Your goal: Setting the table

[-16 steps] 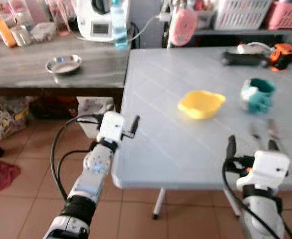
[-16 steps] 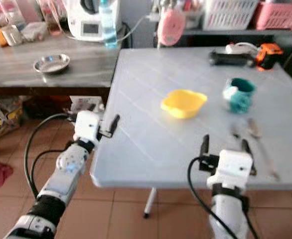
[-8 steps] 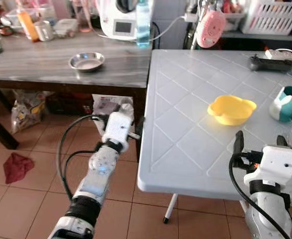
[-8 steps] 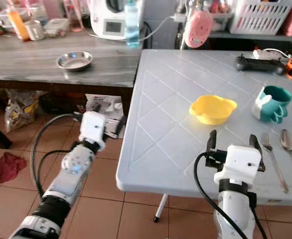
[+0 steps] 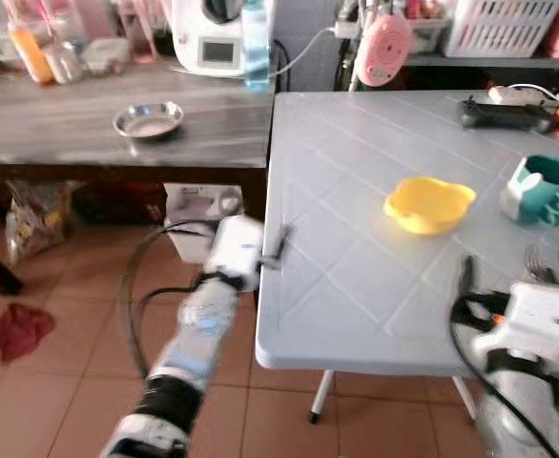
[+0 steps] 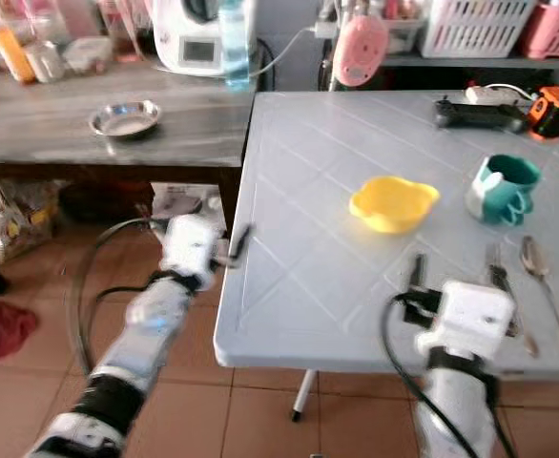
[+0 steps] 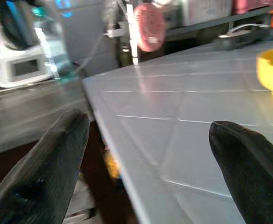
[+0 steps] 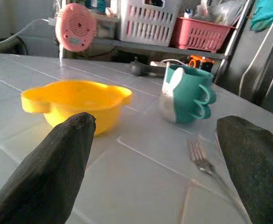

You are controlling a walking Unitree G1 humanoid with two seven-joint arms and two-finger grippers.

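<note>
The grey tiled bench (image 6: pixel 299 277) spreads across the right of the scene, with a darker wooden counter (image 5: pixel 89 124) to the far left carrying a steel dish (image 5: pixel 148 120) and a white appliance (image 5: pixel 213 38). On the grey bench a yellow bowl (image 6: pixel 392 204) sits near the middle, a teal mug (image 6: pixel 501 189) to its right, and a fork (image 6: pixel 502 291) and spoon (image 6: pixel 539 272) lie side by side at the near right edge.

The step in hand is judged to be the approach, with nothing yet picked up. The next move is likely a reach by the right gripper (image 8: pixel 155 158) toward the cutlery or the bowl, which calls for the fingers to be lowered flat to the surface, since the fork lies thin against it.

The right arm is held low over the near edge of the bench, its fingers (image 8: pixel 48 163) spread wide apart and empty, pointed at the bowl and mug. The left gripper (image 7: pixel 146 154) is raised beside the bench's left edge, its fingers (image 7: pixel 38 163) likewise parted with nothing between them.
</note>
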